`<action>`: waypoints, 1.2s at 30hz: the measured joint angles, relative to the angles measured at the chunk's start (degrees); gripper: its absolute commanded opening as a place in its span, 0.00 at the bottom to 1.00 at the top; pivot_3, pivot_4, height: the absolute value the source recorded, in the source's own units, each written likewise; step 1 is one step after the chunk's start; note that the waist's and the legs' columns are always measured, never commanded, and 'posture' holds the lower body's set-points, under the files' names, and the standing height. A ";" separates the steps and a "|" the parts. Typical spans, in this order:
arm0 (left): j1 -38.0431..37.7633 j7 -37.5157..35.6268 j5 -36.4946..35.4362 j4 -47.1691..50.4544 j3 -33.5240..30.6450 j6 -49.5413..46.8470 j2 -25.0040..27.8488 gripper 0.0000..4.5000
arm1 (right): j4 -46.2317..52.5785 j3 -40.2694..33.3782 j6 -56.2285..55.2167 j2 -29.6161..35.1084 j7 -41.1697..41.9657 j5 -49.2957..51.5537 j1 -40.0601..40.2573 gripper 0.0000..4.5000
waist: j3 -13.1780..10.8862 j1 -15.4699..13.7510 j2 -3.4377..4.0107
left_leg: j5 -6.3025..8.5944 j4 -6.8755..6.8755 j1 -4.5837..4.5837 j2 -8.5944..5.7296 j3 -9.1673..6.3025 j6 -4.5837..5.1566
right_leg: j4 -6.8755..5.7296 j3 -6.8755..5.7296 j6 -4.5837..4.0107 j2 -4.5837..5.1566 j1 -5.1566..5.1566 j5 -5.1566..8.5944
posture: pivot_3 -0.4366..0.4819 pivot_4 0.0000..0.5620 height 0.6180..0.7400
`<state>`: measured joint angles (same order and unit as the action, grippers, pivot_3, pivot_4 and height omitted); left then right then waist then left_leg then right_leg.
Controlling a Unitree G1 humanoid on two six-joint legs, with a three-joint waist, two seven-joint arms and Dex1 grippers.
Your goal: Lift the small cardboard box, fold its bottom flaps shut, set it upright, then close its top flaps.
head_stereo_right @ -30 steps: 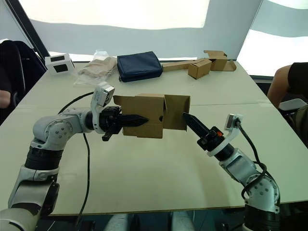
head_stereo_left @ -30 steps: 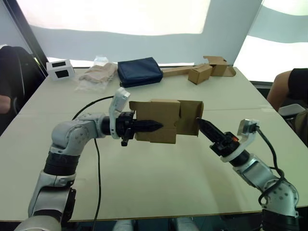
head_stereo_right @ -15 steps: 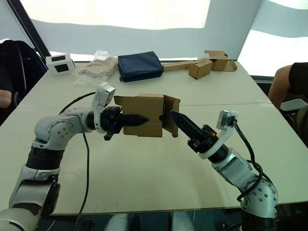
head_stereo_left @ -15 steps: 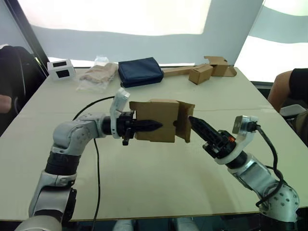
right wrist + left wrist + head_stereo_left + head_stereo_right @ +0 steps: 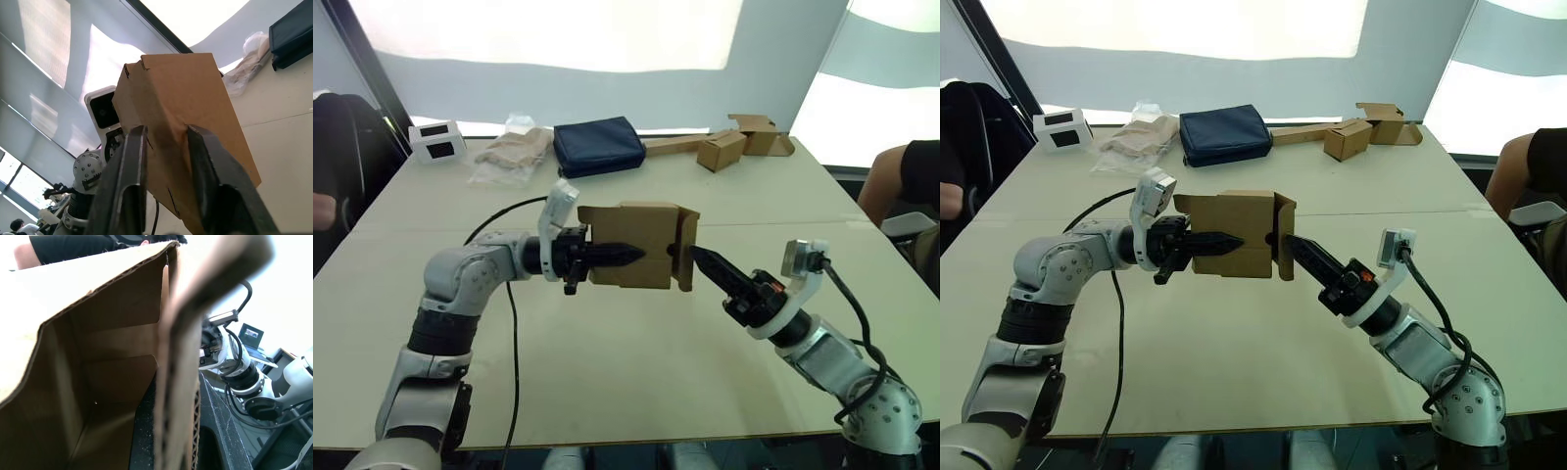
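Pale matte table (image 5: 607,372) fills the frame, bright window blinds behind. Upper left: white device (image 5: 436,139), crinkled clear bag (image 5: 512,150), then a dark blue fabric pouch (image 5: 597,146). Upper right: two tan boxes (image 5: 742,143) on a flat cardboard strip (image 5: 675,145).

Centre of the head view: box (image 5: 636,245), plain brown corrugated cardboard, roughly cubic, held off the table on its side. Left gripper (image 5: 625,257) enters from centre left, black fingers (image 5: 617,257) clamped on the box's near wall. One end flap stands partly folded at the box's right end.

Right gripper (image 5: 697,258) comes from lower right, its tip at that flap; contact looks likely but is not certain from the head view. Right wrist view resolves it better: the two fingers (image 5: 128,171) are apart, the cardboard face just ahead of and between them.

Left wrist view adds the hollow interior, fluted cut edge of the gripped wall, and the right arm beyond.

Right edge: a person's arm (image 5: 901,176).
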<state>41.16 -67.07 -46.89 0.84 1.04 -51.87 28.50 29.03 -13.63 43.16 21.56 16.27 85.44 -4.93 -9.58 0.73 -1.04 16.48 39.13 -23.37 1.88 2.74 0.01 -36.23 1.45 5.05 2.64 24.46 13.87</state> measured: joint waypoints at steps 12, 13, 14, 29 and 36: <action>0.00 0.11 0.04 -0.07 -0.07 0.01 0.00 0.00 | 0.00 1.01 -0.68 0.46 0.93 -3.45 0.11 0.04 | 0.00 -0.01 0.00 | 0.00 0.00 0.00 0.00 0.00 0.00 | 0.00 0.00 -0.01 0.00 0.00 0.00 | 0.48 0.27 1.00; 0.00 0.11 0.05 -0.10 -0.07 0.01 0.00 0.00 | 0.00 1.08 -0.81 0.45 0.96 -3.76 0.09 0.04 | 0.00 -0.01 0.00 | 0.00 0.00 0.00 0.00 0.00 0.00 | 0.00 0.00 -0.01 0.00 0.00 0.00 | 0.48 0.27 1.00; 0.00 0.12 0.05 -0.15 -0.07 0.00 0.00 0.00 | 0.00 1.16 -0.96 0.45 1.01 -4.05 0.07 0.04 | 0.00 -0.01 0.00 | 0.00 0.00 0.00 0.00 0.00 0.00 | 0.00 0.00 -0.01 0.00 0.00 0.00 | 0.48 0.27 1.00; 0.00 0.14 0.06 -0.22 -0.10 0.00 0.00 0.00 | -0.02 1.28 -1.38 2.69 1.83 -4.10 -0.11 0.21 | 0.00 -0.01 0.00 | 0.00 0.00 0.00 0.00 0.00 0.00 | 0.00 0.00 -0.01 0.00 0.00 0.01 | 0.48 0.27 1.00; 0.06 0.17 0.04 -0.27 -0.12 0.00 -0.28 0.00 | -0.32 1.17 -1.77 3.19 2.07 -4.43 -0.04 0.55 | 0.00 -0.02 0.00 | 0.00 0.00 0.00 0.00 0.00 0.00 | 0.00 0.00 0.00 0.00 0.00 0.00 | 0.48 0.27 1.00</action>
<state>41.22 -66.90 -46.85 0.57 0.92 -51.87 28.21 28.71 -12.46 41.39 24.76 18.34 81.01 -4.97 -9.58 0.72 -1.04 16.48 39.13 -23.37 1.88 2.74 0.01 -36.22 1.45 5.04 2.63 24.46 13.87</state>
